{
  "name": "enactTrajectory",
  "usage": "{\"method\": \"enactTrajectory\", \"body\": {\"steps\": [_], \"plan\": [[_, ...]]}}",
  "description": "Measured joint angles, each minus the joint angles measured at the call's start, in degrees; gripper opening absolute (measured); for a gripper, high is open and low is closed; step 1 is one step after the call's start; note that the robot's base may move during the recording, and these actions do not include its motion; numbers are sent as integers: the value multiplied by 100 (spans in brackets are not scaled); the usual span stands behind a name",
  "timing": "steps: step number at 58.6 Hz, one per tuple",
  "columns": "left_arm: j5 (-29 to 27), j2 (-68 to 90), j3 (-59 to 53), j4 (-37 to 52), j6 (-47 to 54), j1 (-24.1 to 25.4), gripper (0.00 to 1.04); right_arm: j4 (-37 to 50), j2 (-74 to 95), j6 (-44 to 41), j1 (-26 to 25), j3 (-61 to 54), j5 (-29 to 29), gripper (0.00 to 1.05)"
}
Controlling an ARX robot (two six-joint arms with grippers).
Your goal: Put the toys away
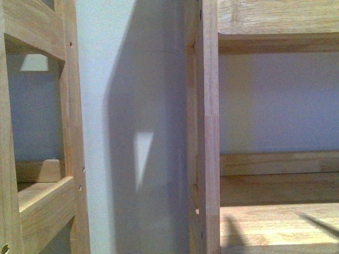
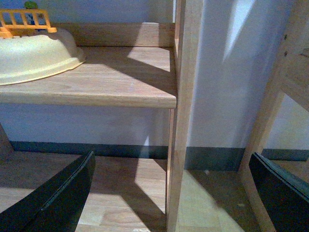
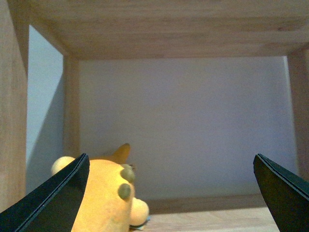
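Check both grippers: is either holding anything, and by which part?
Nothing is held. The left gripper is open with only shelving between its fingers. The right gripper is open too; the orange plush toy sits on the shelf beside one finger, not clamped.

Neither arm shows in the front view; in each wrist view, the left gripper (image 2: 171,193) and the right gripper (image 3: 171,193) have their two dark fingers spread wide apart at the frame's lower corners, with nothing held between them.
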Motion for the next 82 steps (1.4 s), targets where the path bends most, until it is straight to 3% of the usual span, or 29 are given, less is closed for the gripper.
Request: {"method": "enactTrajectory", "body": {"steps": [7,23,24,34,41,49,64,82], "plan": [[2,2,0,0,0,0,99,-278,-592,162,-507,-372,-203,103],[2,0,0,0,0,0,99,-470,-1211,1451,-2750,-1104,-1510,103],[2,2,0,0,0,0,99,-470,-1231,1598,-3069,-1211,-1620,103],[2,2,0,0,0,0,99,-398,-1453,2389,-4052,-2092,-2457,103],[2,0,0,0,0,0,99,-369,-1886,2599,-4094,-2870,-2973,103],[0,2,0,0,0,0,99,-389,-2413,2605,-3792,-3628,-3136,103],[2,2,0,0,0,0,99,-728,-2990,2280,-2695,-5014,-2723,103],[0,0,0,0,0,0,99,-745,-2997,2173,-2603,-5136,-2680,103]]}}
